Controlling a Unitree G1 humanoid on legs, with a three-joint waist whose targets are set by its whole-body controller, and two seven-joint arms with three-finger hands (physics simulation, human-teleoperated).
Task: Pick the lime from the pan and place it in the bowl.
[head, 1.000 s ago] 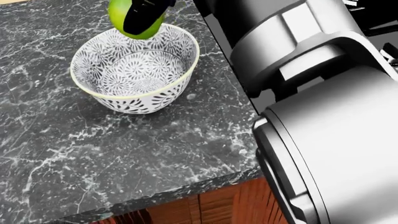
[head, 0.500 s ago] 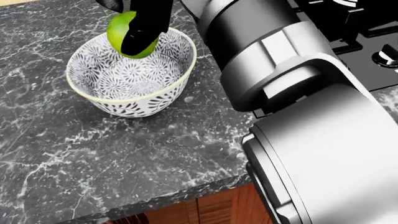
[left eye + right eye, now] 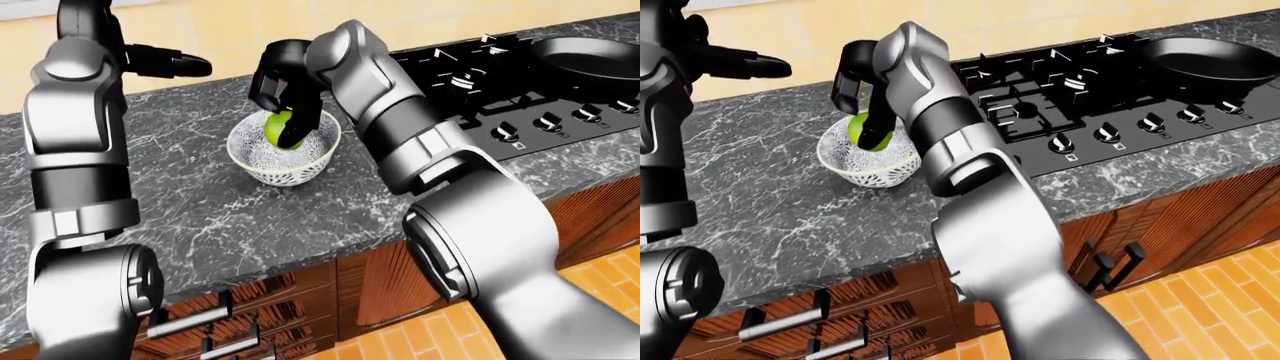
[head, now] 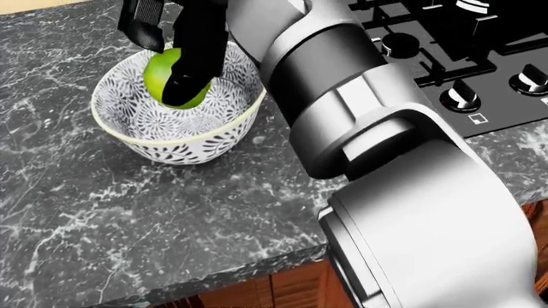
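On the dark marble tabletop, the right robot hand grips a round green lime inside the patterned white ceramic bowl; the left robot hand hovers with fingers extended.

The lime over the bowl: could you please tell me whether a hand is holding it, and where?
The right hand grips the lime by its sides, black fingers across it.

One lime, one patterned bowl, one black pan, and five stove knobs.
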